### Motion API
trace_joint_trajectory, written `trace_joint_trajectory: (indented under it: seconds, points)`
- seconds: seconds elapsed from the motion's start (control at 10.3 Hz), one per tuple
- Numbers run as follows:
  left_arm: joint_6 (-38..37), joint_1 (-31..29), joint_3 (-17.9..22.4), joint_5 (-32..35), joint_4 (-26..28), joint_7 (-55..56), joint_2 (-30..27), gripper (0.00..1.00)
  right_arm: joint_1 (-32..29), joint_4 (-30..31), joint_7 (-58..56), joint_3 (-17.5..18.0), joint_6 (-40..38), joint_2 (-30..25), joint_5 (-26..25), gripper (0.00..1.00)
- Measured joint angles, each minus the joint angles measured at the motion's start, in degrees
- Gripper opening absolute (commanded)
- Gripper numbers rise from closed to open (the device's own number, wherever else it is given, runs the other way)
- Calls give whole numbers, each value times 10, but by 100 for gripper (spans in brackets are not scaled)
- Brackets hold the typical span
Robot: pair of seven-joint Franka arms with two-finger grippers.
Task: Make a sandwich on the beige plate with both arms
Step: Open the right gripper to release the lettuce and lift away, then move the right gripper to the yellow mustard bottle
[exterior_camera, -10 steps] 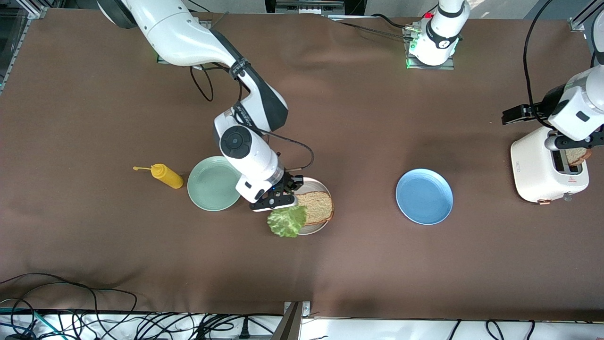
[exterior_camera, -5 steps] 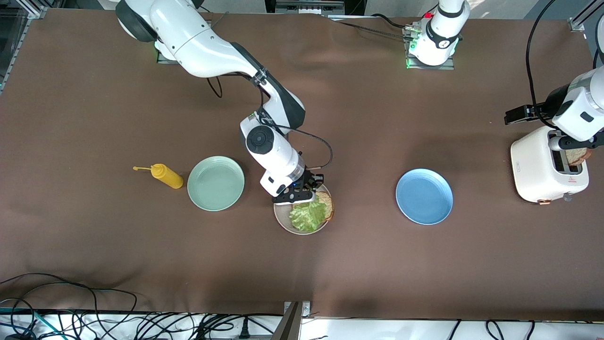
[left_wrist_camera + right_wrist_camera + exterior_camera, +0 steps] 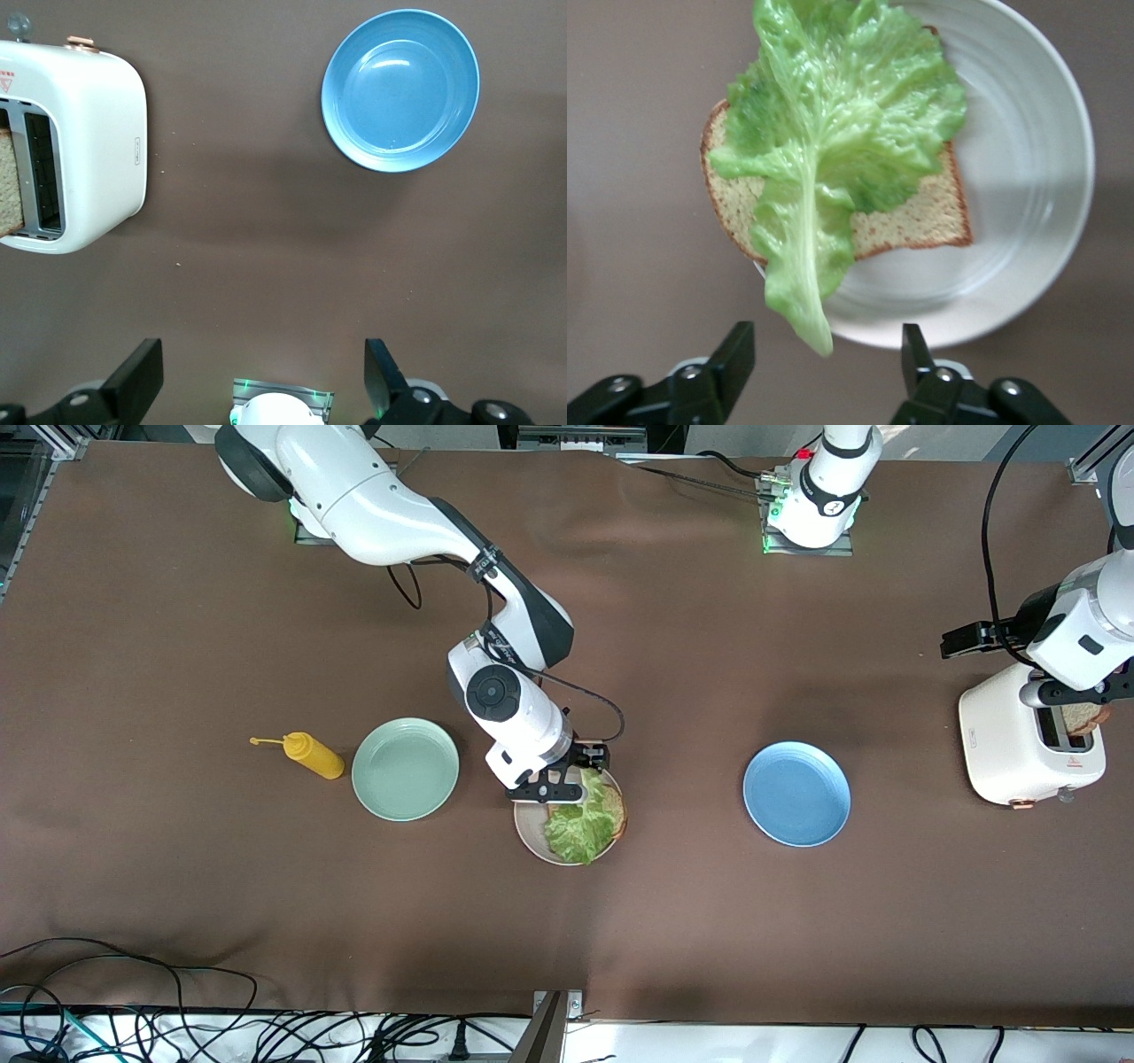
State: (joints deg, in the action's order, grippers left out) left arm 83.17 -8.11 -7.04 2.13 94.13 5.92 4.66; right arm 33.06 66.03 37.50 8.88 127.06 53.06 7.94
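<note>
So the right gripper (image 3: 560, 779) is hanging just over the rim of the beige plate (image 3: 532, 834), at the edge toward the robot bases, and its fingers (image 3: 735, 354) are spread apart with nothing between them. You can see it clearly in the right wrist view: the lettuce leaf (image 3: 833, 150) is lying loose on the bread slice (image 3: 921, 221), stem end drooping over the plate's rim, not touching either finger. Lettuce covers most of the slice, but a good bit of bread shows on both sides.

The beige plate sits roughly mid-table, between the mint green plate (image 3: 406, 769) and the blue plate (image 3: 796, 794). A yellow squeeze bottle (image 3: 312, 755) lies just beside the green plate, toward the right arm's end.

The left gripper (image 3: 266, 390) is up over the white toaster (image 3: 1028, 744) at the left arm's end of the table, jaws wide, holding nothing. A second bread slice (image 3: 9, 181) stands in one toaster slot, so the top of the sandwich isn't on yet.
</note>
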Motion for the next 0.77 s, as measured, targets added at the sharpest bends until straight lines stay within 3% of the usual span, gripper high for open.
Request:
trace_joint_trajectory:
  seconds: [0.29, 0.48, 0.77]
  points:
    - [0, 0, 0, 0, 0, 0, 0, 100, -14, -25, -49, -20, -150, -53, -9, 100]
    - [0, 0, 0, 0, 0, 0, 0, 100, -58, -53, -127, -23, -262, -84, -11, 100]
    - [1, 0, 0, 0, 0, 0, 0, 100, -100, -70, -210, -41, -369, -134, -25, 100]
